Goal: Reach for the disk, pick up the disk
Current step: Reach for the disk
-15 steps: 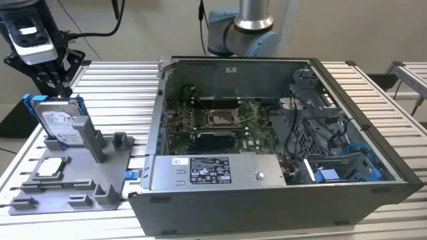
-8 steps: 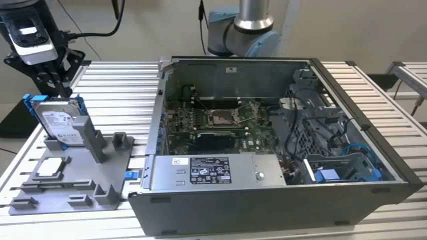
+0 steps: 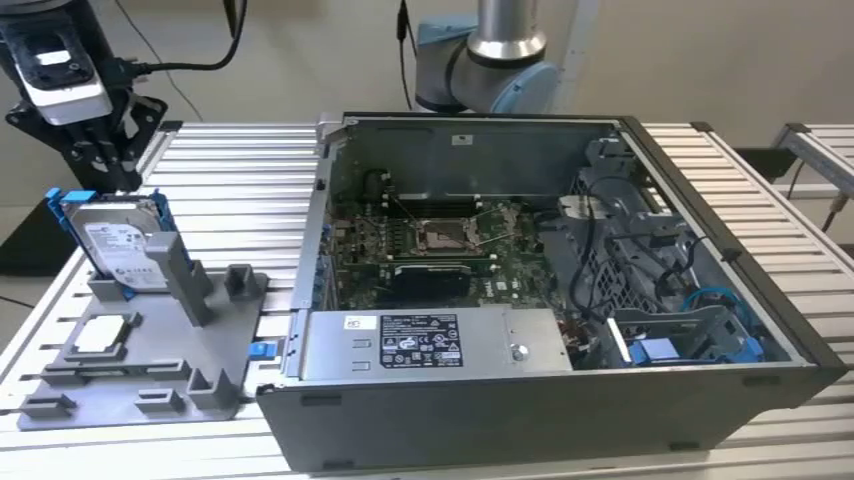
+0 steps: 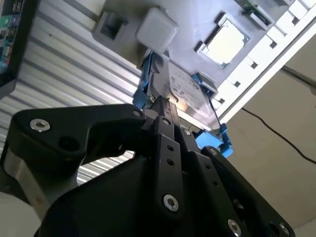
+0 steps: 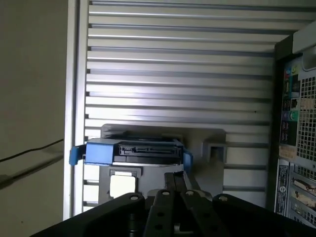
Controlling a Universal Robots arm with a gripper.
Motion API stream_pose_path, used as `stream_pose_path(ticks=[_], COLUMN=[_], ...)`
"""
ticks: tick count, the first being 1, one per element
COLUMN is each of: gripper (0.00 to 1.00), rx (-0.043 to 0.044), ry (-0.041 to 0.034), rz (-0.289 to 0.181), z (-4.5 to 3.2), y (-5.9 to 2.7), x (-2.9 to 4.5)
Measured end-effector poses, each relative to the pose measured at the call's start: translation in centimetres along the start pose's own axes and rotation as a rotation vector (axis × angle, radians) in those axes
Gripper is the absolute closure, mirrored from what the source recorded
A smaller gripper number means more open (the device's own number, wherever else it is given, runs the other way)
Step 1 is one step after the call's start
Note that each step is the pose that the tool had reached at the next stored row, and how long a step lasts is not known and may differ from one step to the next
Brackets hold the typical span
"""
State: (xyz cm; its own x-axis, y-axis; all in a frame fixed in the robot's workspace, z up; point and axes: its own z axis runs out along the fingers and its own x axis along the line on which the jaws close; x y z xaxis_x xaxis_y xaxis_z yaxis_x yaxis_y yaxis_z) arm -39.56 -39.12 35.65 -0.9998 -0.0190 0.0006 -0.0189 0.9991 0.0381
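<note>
Exterior view: black claw [image 3: 114,175] hangs just above the top edge of the flat silver metal hard disk [image 3: 118,245] in its bright blue plastic bracket. The disk stands upright in a grey plastic holder [image 3: 174,350] on the slatted aluminium table [image 3: 254,180]. Contact unclear, but the claw is clenched. The open grey computer case [image 3: 534,425] is well apart from the claw. Second wrist view: claw [image 4: 160,106] tip right at the disk [image 4: 185,91] frame edge, with a small square silver chip [image 4: 227,42] beyond the disk. First wrist view: disk [image 5: 133,148] edge-on, just ahead of the claw [image 5: 175,180]. Progress, my read: reach about done, pick-up not; the disk sits in the holder, unlifted. Writing: white labels on the disk and the silver power-supply box [image 3: 427,345], print too small to read.
</note>
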Motion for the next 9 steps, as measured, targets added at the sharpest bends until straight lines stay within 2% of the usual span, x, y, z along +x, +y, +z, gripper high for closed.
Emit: stream_pose_path(ticks=[9], gripper=[1.00], rx=[-0.0001], ry=[-0.0001], rz=[0.000], z=[0.18], y=[1.45], x=[4.04])
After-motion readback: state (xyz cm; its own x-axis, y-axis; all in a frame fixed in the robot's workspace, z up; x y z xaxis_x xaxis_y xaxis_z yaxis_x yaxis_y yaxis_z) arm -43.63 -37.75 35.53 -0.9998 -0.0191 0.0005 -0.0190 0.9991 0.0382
